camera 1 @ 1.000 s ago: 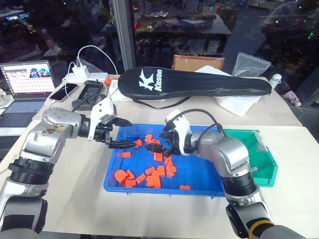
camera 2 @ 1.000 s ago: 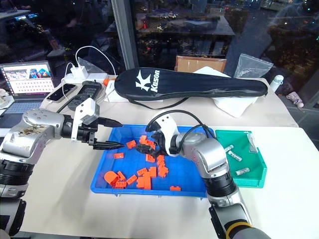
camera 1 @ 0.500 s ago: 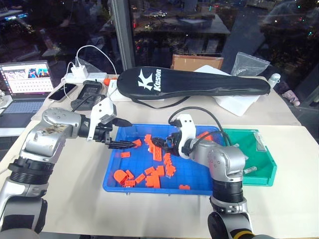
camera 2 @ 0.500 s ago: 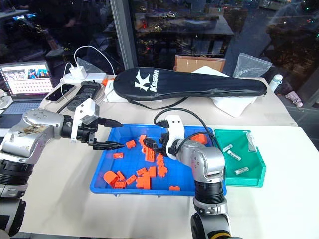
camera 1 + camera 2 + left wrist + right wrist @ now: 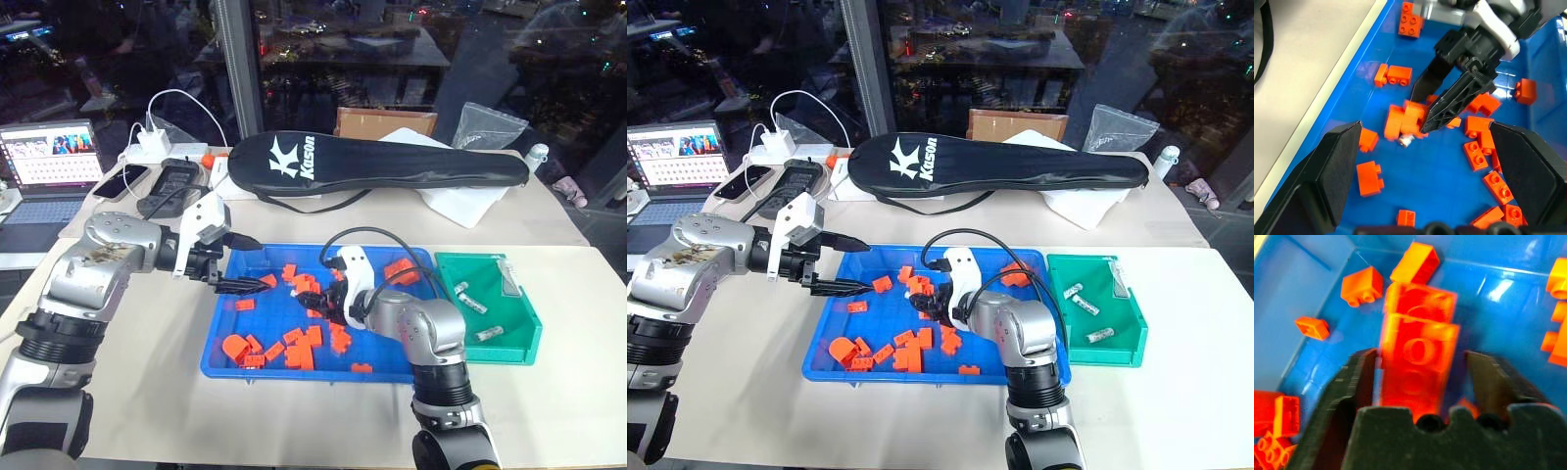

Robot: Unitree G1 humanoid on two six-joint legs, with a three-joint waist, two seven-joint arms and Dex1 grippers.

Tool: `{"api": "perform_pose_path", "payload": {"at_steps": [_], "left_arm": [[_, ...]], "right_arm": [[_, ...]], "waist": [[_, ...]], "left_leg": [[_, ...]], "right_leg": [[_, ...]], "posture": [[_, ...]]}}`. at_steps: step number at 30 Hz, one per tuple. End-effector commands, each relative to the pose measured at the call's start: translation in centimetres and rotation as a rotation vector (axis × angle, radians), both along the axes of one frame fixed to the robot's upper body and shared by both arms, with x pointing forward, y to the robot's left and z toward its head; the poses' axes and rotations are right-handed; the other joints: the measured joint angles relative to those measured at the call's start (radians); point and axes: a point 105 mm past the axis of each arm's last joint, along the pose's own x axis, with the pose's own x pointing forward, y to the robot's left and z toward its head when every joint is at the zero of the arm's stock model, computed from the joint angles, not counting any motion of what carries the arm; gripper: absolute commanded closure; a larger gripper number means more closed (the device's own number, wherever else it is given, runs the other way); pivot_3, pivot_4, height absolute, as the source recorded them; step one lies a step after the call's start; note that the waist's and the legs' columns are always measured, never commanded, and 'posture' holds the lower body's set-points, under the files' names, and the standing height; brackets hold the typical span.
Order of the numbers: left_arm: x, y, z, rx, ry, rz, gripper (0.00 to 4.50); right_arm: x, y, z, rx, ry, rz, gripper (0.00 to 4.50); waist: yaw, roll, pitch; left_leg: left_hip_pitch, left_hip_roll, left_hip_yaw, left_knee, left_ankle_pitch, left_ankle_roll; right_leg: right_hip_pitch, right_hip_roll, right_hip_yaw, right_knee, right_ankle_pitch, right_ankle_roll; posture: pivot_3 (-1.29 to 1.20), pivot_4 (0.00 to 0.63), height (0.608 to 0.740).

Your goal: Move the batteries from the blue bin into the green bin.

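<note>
A battery (image 5: 1405, 141) lies half-buried under orange bricks (image 5: 1406, 116) in the blue bin (image 5: 227, 348): small, hard, slick, prone to roll, best pinched mid-barrel. The right hand (image 5: 1422, 110), part-open, probes there; the left hand (image 5: 240, 264) hangs wide.

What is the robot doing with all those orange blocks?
It is sorting batteries out of the blue bin into the green bin, where a few batteries already lie. Right now the right gripper is down among the orange blocks, its fingers either side of some blocks, with a small silver battery end peeking out beside its tips. The left gripper hovers open over the blue bin's edge.
</note>
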Motion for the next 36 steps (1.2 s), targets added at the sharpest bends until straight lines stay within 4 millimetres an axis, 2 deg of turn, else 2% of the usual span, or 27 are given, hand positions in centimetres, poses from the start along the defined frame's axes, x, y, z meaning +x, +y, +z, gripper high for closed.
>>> {"api": "perform_pose_path", "payload": {"at_steps": [1,2,7,9,12,14,19,23,26,29,30,32,33,36], "left_arm": [[-0.2,0.2,1.5,-0.015,-0.047,-0.004,0.0],[-0.2,0.2,1.6,-0.017,-0.047,-0.004,0.0],[-0.1,0.0,1.5,-0.019,-0.047,-0.01,0.0],[-0.1,-0.2,1.5,-0.022,-0.047,-0.013,0.0],[-0.1,-0.4,1.4,-0.026,-0.044,-0.02,0.0],[-0.1,-0.6,1.3,-0.026,-0.042,-0.026,0.0],[0.2,-0.7,1.3,-0.026,-0.044,-0.033,0.0],[0.2,-0.8,1.3,-0.027,-0.041,-0.038,0.0],[0.2,-0.7,1.3,-0.025,-0.042,-0.034,0.0],[0.1,-0.5,1.3,-0.022,-0.042,-0.029,0.0],[0.1,-0.4,1.4,-0.021,-0.042,-0.027,0.0],[0.0,-0.2,1.4,-0.016,-0.041,-0.02,0.0],[0.0,-0.1,1.4,-0.015,-0.041,-0.018,0.0],[-0.1,0.1,1.4,-0.013,-0.041,-0.015,0.0]], "right_arm": [[0.9,-0.7,3.6,0.04,-0.127,-0.01,2.98],[1.1,-1.3,4.5,0.041,-0.159,-0.011,3.22],[0.2,-4.3,7.6,-0.01,-0.246,0.044,3.29],[-0.4,-5.4,7.5,-0.079,-0.251,0.081,3.35],[-1.4,-7.0,6.2,-0.188,-0.231,0.11,3.44],[-1.9,-7.9,5.5,-0.251,-0.225,0.131,3.65],[-2.5,-9.0,4.2,-0.333,-0.209,0.156,3.65],[-2.3,-8.7,4.6,-0.346,-0.238,0.175,2.57],[-1.6,-8.6,5.7,-0.394,-0.302,0.164,1.52],[-1.2,-7.6,6.7,-0.408,-0.354,0.2,0.55],[-1.0,-6.8,7.1,-0.395,-0.376,0.221,0.55],[-0.7,-3.9,8.1,-0.321,-0.423,0.282,0.55],[-0.7,-2.6,8.0,-0.298,-0.426,0.314,0.55],[-0.7,-0.7,7.2,-0.289,-0.416,0.365,0.55]], "waist": [[-0.002,0.0,0.0],[-0.002,0.0,0.0],[0.001,0.0,0.0],[0.002,0.0,0.0],[0.001,0.0,0.0],[0.001,0.0,0.0],[-0.002,0.0,0.0],[-0.004,-0.001,0.0],[-0.003,-0.001,0.0],[-0.003,-0.001,0.0],[-0.003,-0.001,0.0],[-0.007,-0.001,0.0],[-0.01,-0.001,0.0],[-0.01,0.0,0.0]], "left_leg": [[0.0,0.0,0.0,0.0,0.0,0.0],[0.0,0.0,0.0,0.0,0.0,0.0],[0.0,0.0,0.0,0.0,0.0,0.0],[0.0,0.0,0.0,-0.001,0.0,0.0],[0.0,0.0,0.0,-0.001,0.0,0.0],[0.0,0.0,0.0,-0.001,0.0,0.0],[0.0,0.0,0.001,0.0,0.0,0.0],[0.0,0.0,0.001,0.0,0.0,0.001],[-0.001,0.0,0.001,0.0,0.0,0.001],[-0.001,0.0,0.001,0.0,0.0,0.001],[-0.001,0.0,0.001,0.0,0.0,0.001],[0.0,0.0,0.001,0.0,0.0,0.001],[0.0,0.0,0.001,0.0,0.0,0.001],[0.0,0.002,0.0,-0.001,0.0,0.001]], "right_leg": [[0.0,0.0,0.0,0.0,0.0,0.0],[0.0,0.0,0.0,0.0,0.0,0.0],[0.0,0.0,0.0,-0.001,0.0,0.0],[0.0,0.0,0.0,-0.001,0.0,0.0],[0.001,0.0,0.0,-0.002,0.0,0.0],[0.001,0.0,0.0,-0.002,0.0,0.0],[0.0,0.0,0.001,-0.002,0.0,0.0],[0.0,0.0,0.001,-0.002,0.0,0.0],[0.0,0.0,0.001,-0.002,0.0,0.0],[0.0,0.0,0.001,-0.003,0.0,0.0],[0.0,0.0,0.001,-0.002,0.0,0.0],[0.0,0.0,0.001,-0.002,0.0,0.0],[0.0,0.001,0.001,-0.002,0.0,0.0],[-0.001,0.003,0.002,-0.002,0.0,-0.001]], "posture": [[0.0,0.15,0.74],[0.0,0.15,0.74],[0.0,0.15,0.74],[0.0,0.15,0.74],[0.0,0.15,0.74],[0.0,0.15,0.74],[0.0,0.15,0.74],[0.0,0.15,0.74],[0.0,0.15,0.74],[0.0,0.15,0.74],[0.0,0.15,0.74],[0.0,0.15,0.74],[0.0,0.15,0.74],[0.0,0.15,0.74]]}}
